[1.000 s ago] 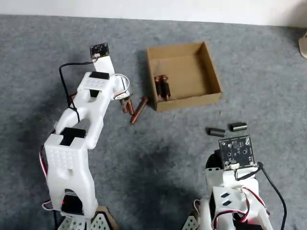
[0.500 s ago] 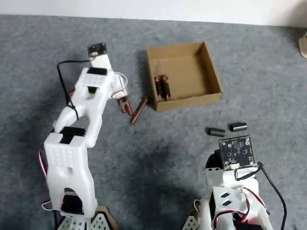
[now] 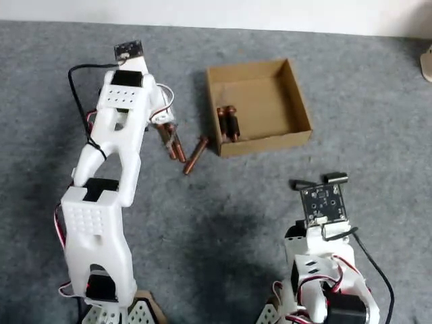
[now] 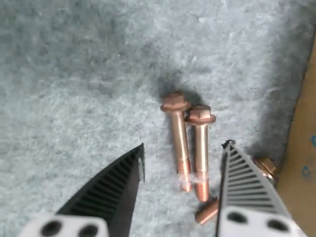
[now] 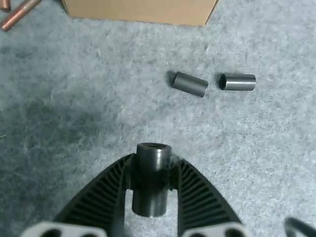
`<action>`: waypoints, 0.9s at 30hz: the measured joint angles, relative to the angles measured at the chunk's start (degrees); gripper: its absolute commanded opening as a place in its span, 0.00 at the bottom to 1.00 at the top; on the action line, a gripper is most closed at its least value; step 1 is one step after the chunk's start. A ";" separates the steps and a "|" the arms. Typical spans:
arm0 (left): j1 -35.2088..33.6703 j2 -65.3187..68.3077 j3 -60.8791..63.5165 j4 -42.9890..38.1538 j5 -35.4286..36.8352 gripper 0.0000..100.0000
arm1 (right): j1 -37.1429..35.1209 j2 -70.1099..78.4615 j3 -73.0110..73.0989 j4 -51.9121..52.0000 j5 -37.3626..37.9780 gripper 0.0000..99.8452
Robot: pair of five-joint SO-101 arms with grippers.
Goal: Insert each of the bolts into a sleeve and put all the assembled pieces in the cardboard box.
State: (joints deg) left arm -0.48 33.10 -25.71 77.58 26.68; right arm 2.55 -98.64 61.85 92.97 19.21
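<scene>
— Over the grey tabletop (image 3: 223, 216), just left of the cardboard box (image 3: 264, 144): left tool (image 4: 184, 146), half open, gripping nothing.
— Below it?
— Two copper bolts (image 4: 180, 129), flat on the tabletop, side by side and touching, heads at the far end from the wrist. Framed between the two black fingers (image 4: 121, 182), seemingly clear of both. Then a third bolt (image 4: 206, 213), slanted, just beside the pair, middle hidden behind one finger, head close to the box wall.
— From the high view?
— All three in one cluster off the box's near left corner, outside it.
— And the right tool (image 5: 153, 162)?
— Pressed onto a dark sleeve (image 5: 150, 190), held lengthwise between the fingers, open bore facing away from the wrist. Sitting on the robot's near side of the tabletop, well apart from the bolts.
— Any others?
— Two loose sleeves (image 5: 190, 83), lying on their sides ahead of that tool, near each other but not touching, between it and the box's front wall. One showing its open end, the other turned at a slant.
— Inside the box?
— Two assembled pieces (image 3: 228, 123), side by side against the left wall, copper heads toward the far side, darker bodies toward the near side.
</scene>
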 measured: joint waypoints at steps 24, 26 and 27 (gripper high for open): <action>-2.81 8.09 0.00 0.35 6.95 0.24 | -0.09 0.00 0.00 0.00 0.00 0.00; -2.73 6.86 0.00 0.35 6.68 0.24 | -0.09 0.00 0.00 0.00 0.00 0.00; -2.73 6.15 0.00 0.35 6.68 0.24 | -0.09 0.00 0.00 0.00 0.00 0.00</action>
State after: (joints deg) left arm -3.21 39.25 -25.71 77.93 33.36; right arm 2.46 -98.64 61.85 92.97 19.21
